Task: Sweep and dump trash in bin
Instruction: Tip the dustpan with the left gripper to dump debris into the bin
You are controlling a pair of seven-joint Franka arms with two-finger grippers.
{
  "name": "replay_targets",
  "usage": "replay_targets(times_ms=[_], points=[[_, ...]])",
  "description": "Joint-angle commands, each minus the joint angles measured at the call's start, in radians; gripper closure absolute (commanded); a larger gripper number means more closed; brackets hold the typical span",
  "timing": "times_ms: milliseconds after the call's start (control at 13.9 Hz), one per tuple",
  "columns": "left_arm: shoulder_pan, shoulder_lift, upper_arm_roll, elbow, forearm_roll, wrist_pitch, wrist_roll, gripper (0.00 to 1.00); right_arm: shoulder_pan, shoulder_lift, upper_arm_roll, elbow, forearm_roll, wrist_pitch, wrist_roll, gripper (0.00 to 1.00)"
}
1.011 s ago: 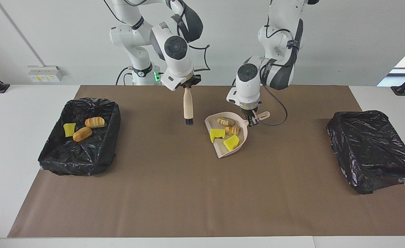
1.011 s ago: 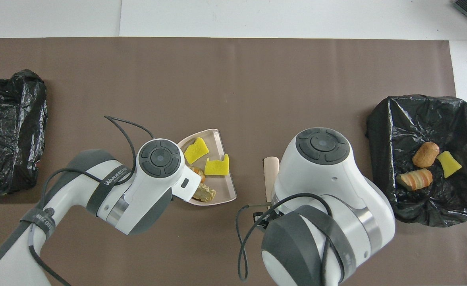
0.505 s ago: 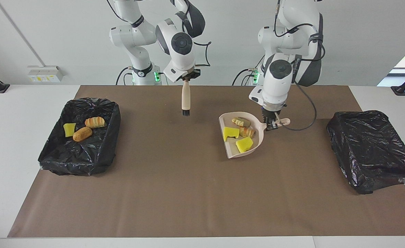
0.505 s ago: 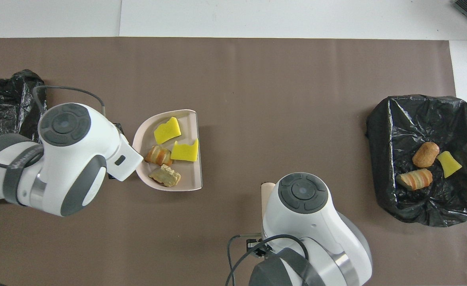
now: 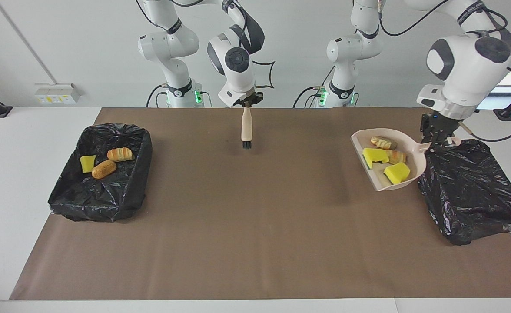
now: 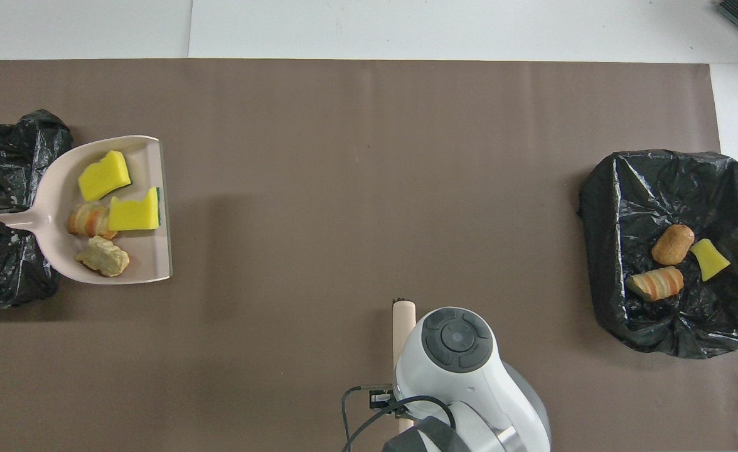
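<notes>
My left gripper (image 5: 438, 140) is shut on the handle of the pale pink dustpan (image 5: 413, 151), holding it up in the air. The pan hangs over the mat, right beside the black-lined bin (image 5: 468, 187) at the left arm's end of the table. In the pan lies trash: two yellow wedges (image 5: 375, 155) and two bread-like lumps (image 5: 383, 142). From overhead the dustpan (image 6: 55, 198) overlaps that bin's (image 6: 5, 270) edge. My right gripper (image 5: 247, 104) is shut on the beige-handled brush (image 5: 247, 126), which hangs bristles down above the mat near the robots.
A second black-lined bin (image 5: 103, 191) stands at the right arm's end and holds a yellow wedge (image 5: 87, 163) and two bread lumps (image 5: 104, 169). A brown mat (image 5: 238, 226) covers the table's middle.
My left arm has lifted the loaded dustpan and carried it from mid-table to the bin at its own end. The right arm drew the brush down and back a little.
</notes>
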State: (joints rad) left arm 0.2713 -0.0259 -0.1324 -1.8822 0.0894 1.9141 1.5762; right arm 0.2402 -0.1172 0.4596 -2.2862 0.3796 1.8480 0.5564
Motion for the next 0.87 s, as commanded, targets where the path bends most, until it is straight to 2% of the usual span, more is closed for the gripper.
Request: replay_targets(times_ms=[0, 144, 289, 433, 650, 794], points=[[0.127, 0.041, -0.018, 0.093, -0.037, -0.047, 0.062, 1.0, -0.001, -0.013, 0.001, -0.056, 0.027, 0.043, 0.014, 1.0], [0.208, 0.049, -0.018, 0.13, -0.036, -0.078, 0.102, 1.0, 0.014, -0.015, 0.001, -0.075, 0.027, 0.063, 0.016, 1.0], [0.261, 0.047, -0.016, 0.141, -0.031, -0.076, 0.157, 1.0, 0.059, 0.022, 0.001, -0.076, 0.027, 0.091, 0.019, 1.0], [0.302, 0.079, 0.002, 0.182, -0.001, -0.031, 0.237, 1.0, 0.073, 0.033, 0.001, -0.076, 0.027, 0.109, 0.02, 1.0], [0.313, 0.226, 0.003, 0.314, 0.148, 0.035, 0.26, 1.0, 0.073, 0.033, 0.001, -0.084, 0.027, 0.108, -0.006, 1.0], [0.313, 0.247, 0.002, 0.322, 0.318, 0.136, 0.251, 1.0, 0.073, 0.033, 0.001, -0.091, 0.027, 0.109, -0.009, 1.0]])
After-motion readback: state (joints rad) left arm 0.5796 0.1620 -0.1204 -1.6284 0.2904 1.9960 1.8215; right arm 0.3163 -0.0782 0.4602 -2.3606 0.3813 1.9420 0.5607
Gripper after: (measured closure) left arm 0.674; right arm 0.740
